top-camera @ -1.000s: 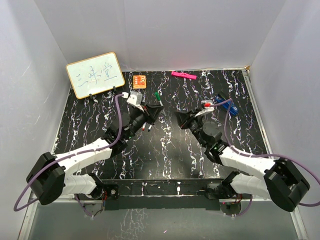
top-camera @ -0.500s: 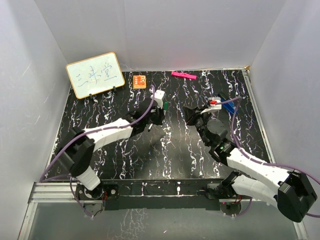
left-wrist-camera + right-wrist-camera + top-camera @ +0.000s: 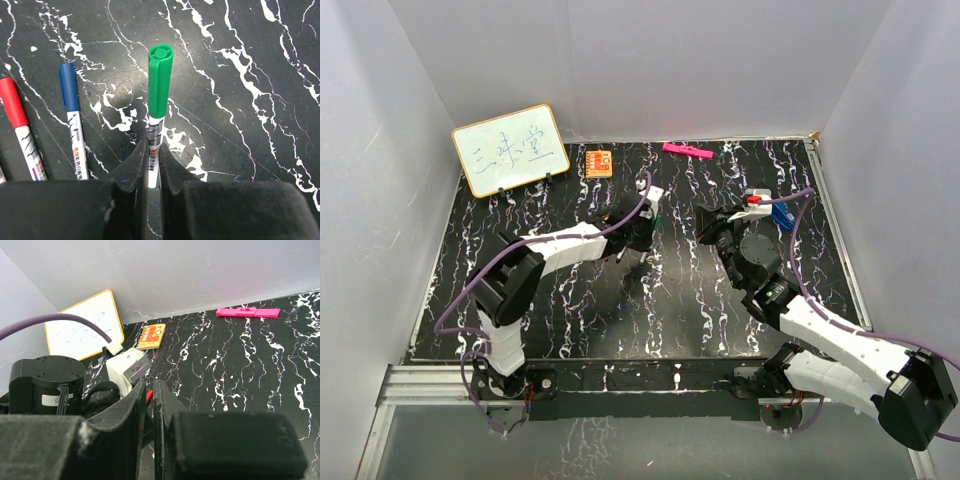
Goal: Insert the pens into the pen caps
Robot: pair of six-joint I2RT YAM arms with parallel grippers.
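My left gripper point(image 3: 152, 165) is shut on the white barrel of a pen point(image 3: 154, 145) with a green cap point(image 3: 160, 75) fitted on its far end, held just above the black marbled table point(image 3: 250, 100). A blue-capped pen point(image 3: 72, 120) and a red-capped pen point(image 3: 17, 120) lie on the table to its left. In the top view the left gripper point(image 3: 645, 225) reaches out mid-table. My right gripper point(image 3: 705, 215) faces it from the right. In the right wrist view the right gripper point(image 3: 149, 390) has its jaws together with nothing between them. A red cap end point(image 3: 148, 396) shows just past them.
A whiteboard point(image 3: 510, 148) leans at the back left. An orange card point(image 3: 599, 162) and a flat pink strip point(image 3: 687, 151) lie along the back wall. A larger blue object point(image 3: 782, 213) lies behind the right wrist. White walls enclose the table.
My left arm has come down, carrying the green-capped pen toward the table. My right gripper has drawn back to the right, away from it.
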